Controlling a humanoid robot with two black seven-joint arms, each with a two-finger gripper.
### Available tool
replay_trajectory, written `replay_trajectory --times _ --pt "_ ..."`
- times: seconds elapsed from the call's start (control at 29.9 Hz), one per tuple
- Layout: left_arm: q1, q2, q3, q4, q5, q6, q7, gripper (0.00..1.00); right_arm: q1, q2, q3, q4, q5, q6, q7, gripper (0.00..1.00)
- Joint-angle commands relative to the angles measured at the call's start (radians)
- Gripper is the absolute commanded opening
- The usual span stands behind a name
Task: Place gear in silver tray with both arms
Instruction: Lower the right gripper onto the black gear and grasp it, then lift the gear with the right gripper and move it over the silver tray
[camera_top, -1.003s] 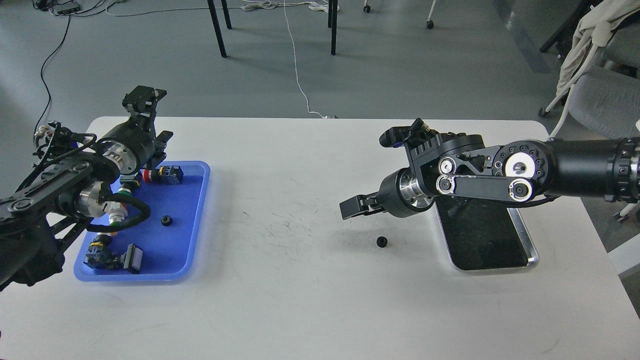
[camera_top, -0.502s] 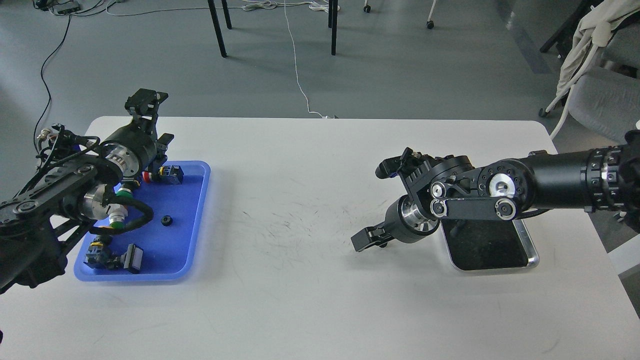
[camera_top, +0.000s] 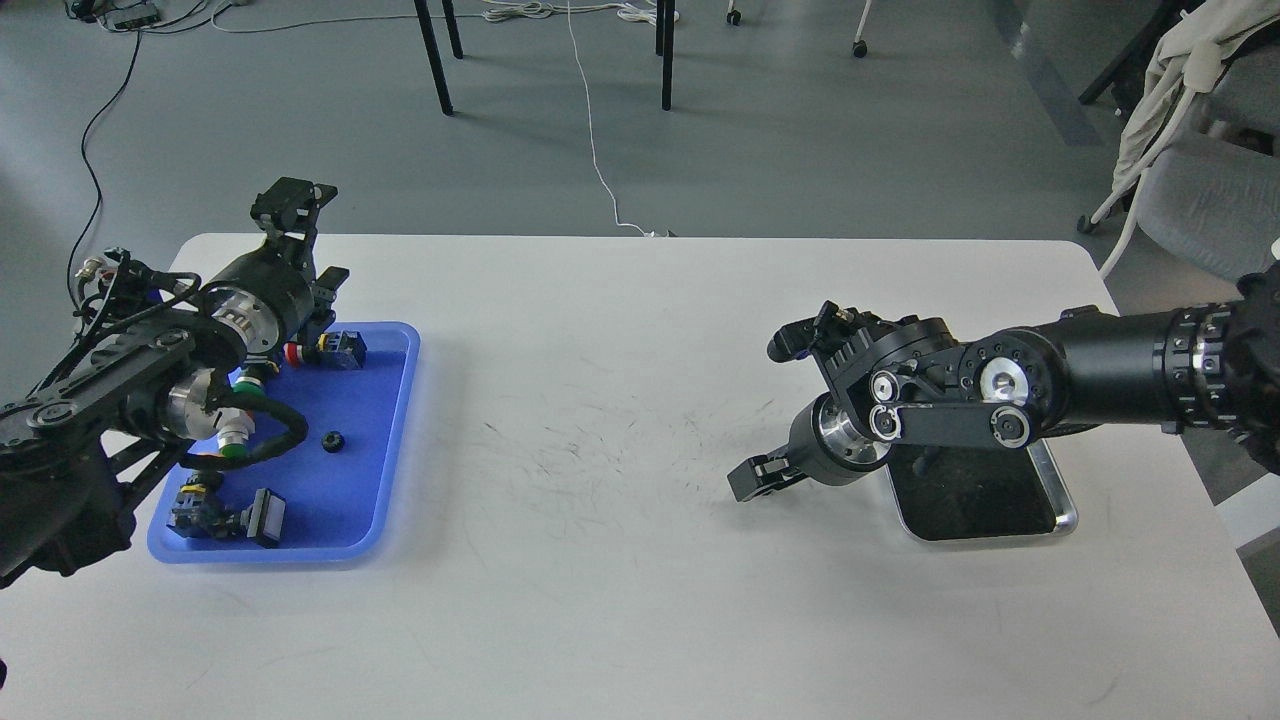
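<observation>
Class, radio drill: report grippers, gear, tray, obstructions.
Right gripper down at table left of silver tray; grip unclear. Left gripper raised behind blue tray. Small gear in blue tray. No obstruction seen.

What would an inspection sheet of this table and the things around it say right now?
Surface: white table, scuffed in the middle.
Job's things: silver tray at right, partly under the arm; small black gear in the blue tray.
Clutter: coloured push-button parts in the blue tray.
Grippers: left gripper raised beyond the blue tray; right gripper low beside the silver tray; fingers unclear.
Cables: white cord on the floor.
Surroundings: grey chair, table legs.
</observation>
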Motion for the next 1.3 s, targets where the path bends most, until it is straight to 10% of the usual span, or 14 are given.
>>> replay_trajectory --times 0.0,0.3,1.07,1.27 --pt "-0.002 0.000 -0.002 -0.001 0.000 0.000 0.002 0.98 -0.002 0.018 0.001 -0.010 0.000 0.000 0.004 0.79" --pt "-0.002 0.003 -0.006 -0.001 0.000 0.001 0.002 0.98 -0.001 0.050 0.000 -0.013 0.000 -0.002 0.004 0.73" --pt "-0.005 0.009 -0.006 -0.001 0.000 0.000 0.002 0.98 0.022 0.041 -0.023 -0.013 -0.037 -0.008 0.009 0.05" --pt "-0.012 0.008 -0.006 0.000 0.000 0.001 0.003 0.98 0.067 -0.033 0.015 -0.010 -0.029 -0.008 0.009 0.04"
